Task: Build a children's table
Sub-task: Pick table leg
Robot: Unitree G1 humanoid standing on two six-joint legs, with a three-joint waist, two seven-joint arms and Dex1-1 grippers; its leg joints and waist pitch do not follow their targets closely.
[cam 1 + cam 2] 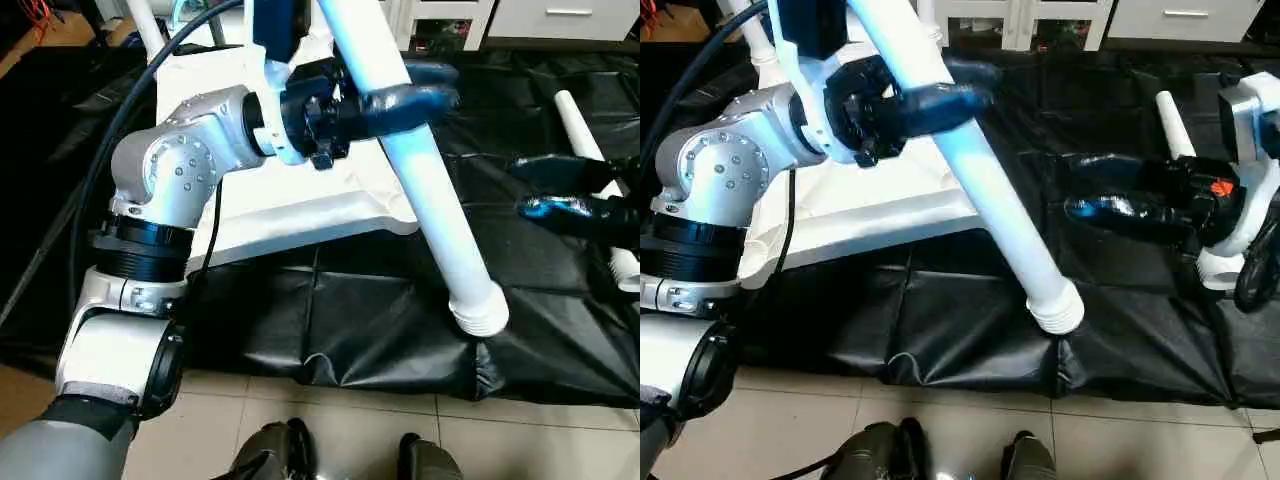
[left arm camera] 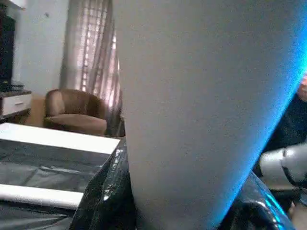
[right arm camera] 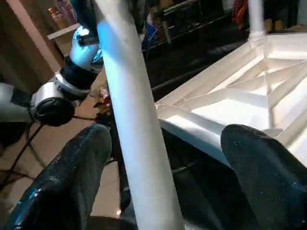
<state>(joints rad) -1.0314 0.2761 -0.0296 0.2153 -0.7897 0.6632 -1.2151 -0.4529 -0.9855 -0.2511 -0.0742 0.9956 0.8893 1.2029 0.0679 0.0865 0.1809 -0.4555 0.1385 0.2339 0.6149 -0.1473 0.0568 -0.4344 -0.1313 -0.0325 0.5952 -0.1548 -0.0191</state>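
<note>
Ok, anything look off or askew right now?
Nothing damaged. The left gripper holds a leg slanted in mid-air, threaded end low over the black sheet, not at the tabletop. Another leg lies loose by the open right gripper.

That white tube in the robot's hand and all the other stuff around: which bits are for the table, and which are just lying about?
For the table:
- held leg, gripped by the left hand
- white top, upside down
- spare leg beside the open right hand

Just lying about:
- black sheet
- brown armchair
- white drawers
</note>
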